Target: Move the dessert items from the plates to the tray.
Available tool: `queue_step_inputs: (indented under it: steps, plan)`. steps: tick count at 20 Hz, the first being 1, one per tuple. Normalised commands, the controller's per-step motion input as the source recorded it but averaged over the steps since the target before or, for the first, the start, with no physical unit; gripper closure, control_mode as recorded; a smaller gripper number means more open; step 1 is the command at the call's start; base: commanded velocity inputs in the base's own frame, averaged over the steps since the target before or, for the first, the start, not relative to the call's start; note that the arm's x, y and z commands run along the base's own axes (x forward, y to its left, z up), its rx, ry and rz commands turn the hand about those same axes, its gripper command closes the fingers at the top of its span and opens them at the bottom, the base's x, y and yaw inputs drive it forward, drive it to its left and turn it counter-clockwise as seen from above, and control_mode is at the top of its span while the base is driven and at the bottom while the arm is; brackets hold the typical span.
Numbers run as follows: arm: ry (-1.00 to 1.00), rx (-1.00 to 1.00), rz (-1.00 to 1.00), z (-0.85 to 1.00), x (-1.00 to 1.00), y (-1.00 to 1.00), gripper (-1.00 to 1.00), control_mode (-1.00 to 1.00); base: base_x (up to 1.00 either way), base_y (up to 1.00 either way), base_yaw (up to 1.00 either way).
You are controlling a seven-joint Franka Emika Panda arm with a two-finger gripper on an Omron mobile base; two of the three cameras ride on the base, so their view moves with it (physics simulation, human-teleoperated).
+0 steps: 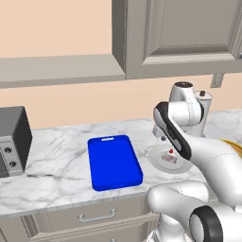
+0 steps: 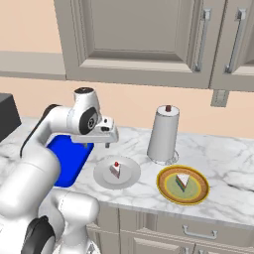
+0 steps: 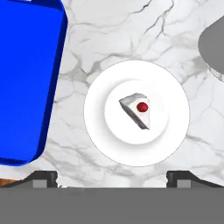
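- While I hold the claw [image 3: 112,177] spread wide and empty above the marble worktop [image 3: 131,35], the cherry-topped wedge [image 3: 137,110] lies below and off to one side of it, centred on the pale plate [image 3: 170,131].
- To one side of the claw, just beside that plate but not touching it, lies the blue tray [image 3: 26,78], with nothing on it.
- Further from the claw on the other side, I see the layered wedge [image 2: 183,179] on the yellow-orange plate [image 2: 166,191].
- Behind both plates stands a grey canister [image 2: 163,134].
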Motion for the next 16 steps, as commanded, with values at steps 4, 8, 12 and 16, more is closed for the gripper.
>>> queue_step_inputs:
  steps: [4, 8, 12, 16]
  plan:
    - [-0.05, 0.01, 0.05, -0.42, 0.06, -0.15, -1.0, -1.0, 0.0, 0.0, 0.0]
    - [0.0, 0.0, 0.08, -0.15, 0.05, -0.46, -1.0, -1.0, 0.0, 0.0, 0.0]
    - [0.0, 0.07, 0.13, -0.32, 0.3, -0.32, -1.0, -1.0, 0.0, 0.0, 0.0]
    - [0.0, 0.11, 0.14, -0.31, 0.33, -0.1, -1.0, -1.0, 0.0, 0.0, 0.0]
